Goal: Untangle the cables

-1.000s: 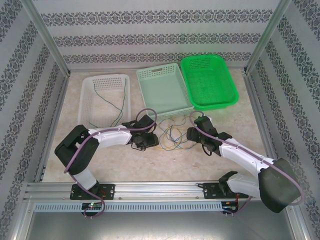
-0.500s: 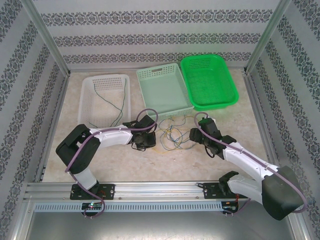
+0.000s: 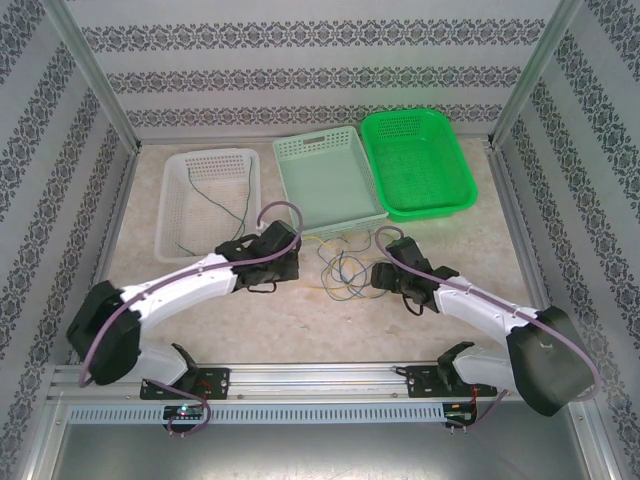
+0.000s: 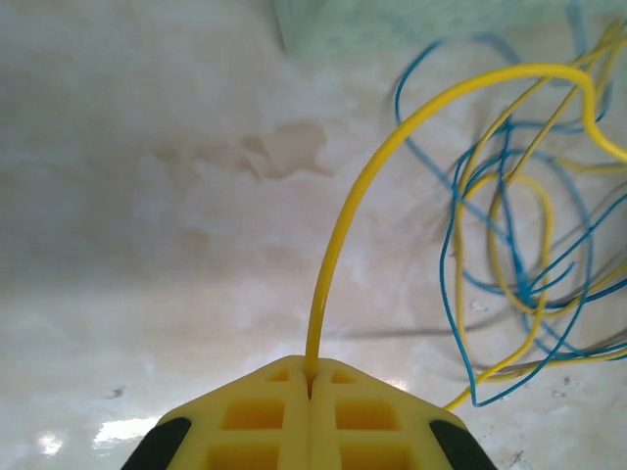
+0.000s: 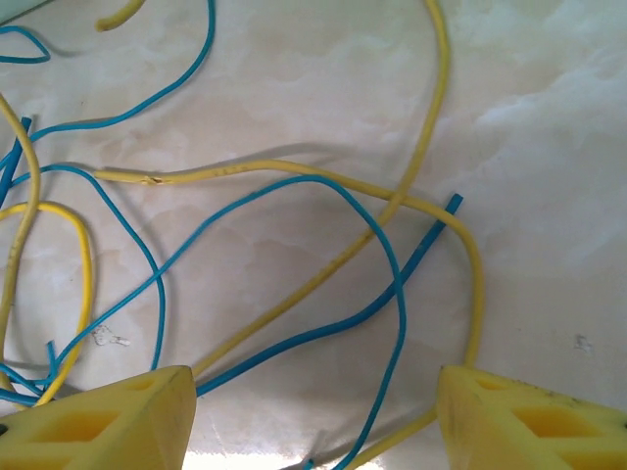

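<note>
The left end effector (image 4: 310,377) is closed tightly on a yellow cable (image 4: 313,333), which is seen arching up from between its fingers toward the tangle. The right end effector (image 5: 313,392) is spread wide with nothing gripped, low over crossing blue and yellow strands. The cables (image 3: 343,270) are heaped in a loose knot on the bench (image 3: 300,320), between the two arms and just in front of the pale green basket (image 3: 325,185). One dark green cable (image 3: 245,205) is laid in the white basket (image 3: 165,200).
</note>
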